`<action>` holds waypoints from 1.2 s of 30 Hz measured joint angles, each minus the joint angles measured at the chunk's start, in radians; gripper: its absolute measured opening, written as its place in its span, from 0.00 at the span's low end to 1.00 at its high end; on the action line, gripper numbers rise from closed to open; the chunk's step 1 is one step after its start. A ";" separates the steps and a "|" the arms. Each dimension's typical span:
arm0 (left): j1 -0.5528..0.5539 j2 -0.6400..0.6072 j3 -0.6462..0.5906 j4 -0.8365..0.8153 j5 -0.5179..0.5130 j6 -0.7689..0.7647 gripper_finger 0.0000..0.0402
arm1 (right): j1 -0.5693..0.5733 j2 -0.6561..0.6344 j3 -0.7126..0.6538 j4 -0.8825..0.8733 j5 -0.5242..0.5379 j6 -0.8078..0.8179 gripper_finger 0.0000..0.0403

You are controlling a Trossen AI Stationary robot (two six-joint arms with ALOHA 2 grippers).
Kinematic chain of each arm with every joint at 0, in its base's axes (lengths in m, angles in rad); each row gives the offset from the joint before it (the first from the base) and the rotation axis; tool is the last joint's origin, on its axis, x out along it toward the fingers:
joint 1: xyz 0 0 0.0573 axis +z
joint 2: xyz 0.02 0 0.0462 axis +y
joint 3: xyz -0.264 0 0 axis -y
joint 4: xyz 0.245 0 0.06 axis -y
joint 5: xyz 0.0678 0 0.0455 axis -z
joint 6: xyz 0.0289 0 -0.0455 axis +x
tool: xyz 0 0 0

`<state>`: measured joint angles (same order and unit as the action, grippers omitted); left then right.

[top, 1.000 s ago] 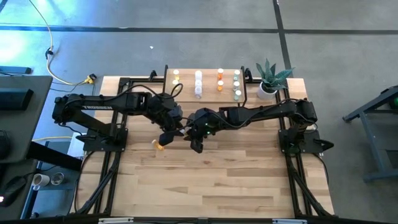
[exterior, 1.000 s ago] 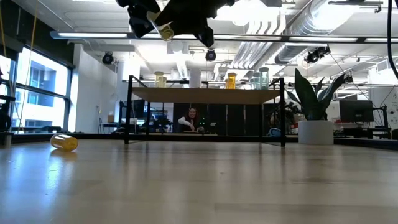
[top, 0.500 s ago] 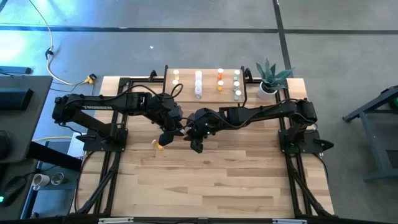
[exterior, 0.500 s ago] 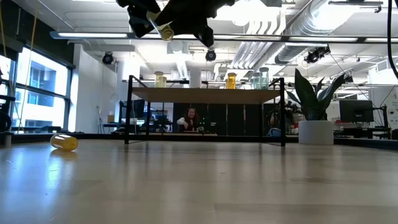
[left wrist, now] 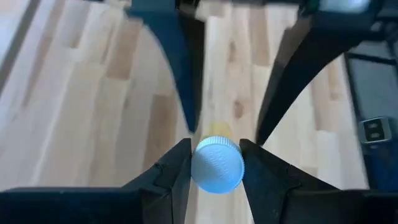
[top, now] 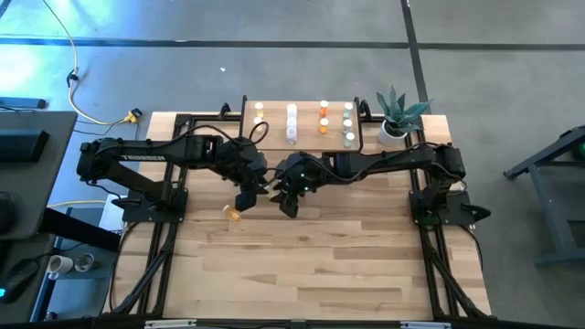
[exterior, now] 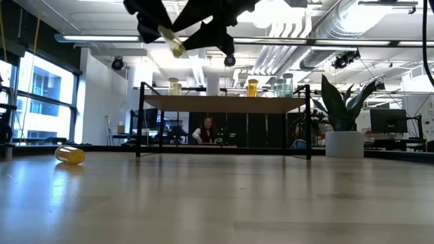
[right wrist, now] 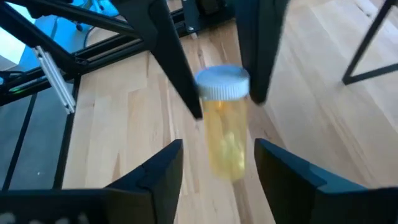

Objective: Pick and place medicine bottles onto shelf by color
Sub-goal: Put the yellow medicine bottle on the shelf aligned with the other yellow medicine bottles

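The tabletop (top: 311,265) is a pale wood slab, and both dark arms reach in to meet near its middle. At its far edge stands the shelf (top: 305,125), a light board on thin black legs; from above it shows four short columns of medicine bottles (top: 292,124), yellow, white, orange and pale green, left to right. The low view shows instead the open space under the shelf (exterior: 224,104), and through it a person (exterior: 207,131) seated in the room behind. A potted plant (top: 398,115) stands just beside the shelf's right end.

The left gripper (top: 247,198) and the right gripper (top: 288,199) hang close together above the tabletop, in front of the shelf. The high view hides what passes between them. The left wrist view shows the left gripper (left wrist: 215,152) clenched on a yellow bottle (left wrist: 216,163) with a white cap. The right wrist view shows the same yellow bottle (right wrist: 225,118) upright between the right gripper's spread fingers (right wrist: 286,168), with gaps on both sides.

A second, fallen bottle (top: 233,213) lies on its side on the tabletop, near the left gripper; the low view puts it well left of the shelf (exterior: 70,154).
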<state>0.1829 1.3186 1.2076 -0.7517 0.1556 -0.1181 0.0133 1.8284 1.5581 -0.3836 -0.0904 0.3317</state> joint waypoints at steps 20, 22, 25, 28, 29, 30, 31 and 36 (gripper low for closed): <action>0.203 -0.044 0.105 -0.252 -0.138 0.098 0.29 | -0.124 -0.142 0.001 -0.125 0.031 -0.132 0.47; 0.228 -0.044 0.133 -0.283 -0.165 0.122 0.29 | -0.143 -0.152 0.001 -0.126 0.041 -0.152 0.47; 0.269 -0.044 0.172 -0.339 -0.214 0.145 0.29 | -0.171 -0.169 0.001 -0.136 0.061 -0.174 0.47; 0.308 -0.040 0.204 -0.373 -0.257 0.161 0.29 | -0.201 -0.176 0.001 -0.136 0.063 -0.194 0.47; 0.322 -0.039 0.212 -0.380 -0.262 0.164 0.29 | -0.210 -0.176 0.001 -0.138 0.063 -0.203 0.47; 0.335 -0.039 0.220 -0.384 -0.266 0.166 0.29 | -0.219 -0.176 0.001 -0.136 0.063 -0.213 0.47; 0.348 -0.039 0.230 -0.387 -0.265 0.165 0.29 | -0.228 -0.177 0.001 -0.137 0.063 -0.222 0.47; 0.392 -0.021 0.298 -0.437 -0.257 0.149 0.29 | -0.270 -0.177 0.001 -0.139 0.062 -0.244 0.47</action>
<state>0.5750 1.2974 1.5057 -1.1890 -0.1015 0.0311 -0.2566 1.6512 1.5589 -0.5225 -0.0284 0.0880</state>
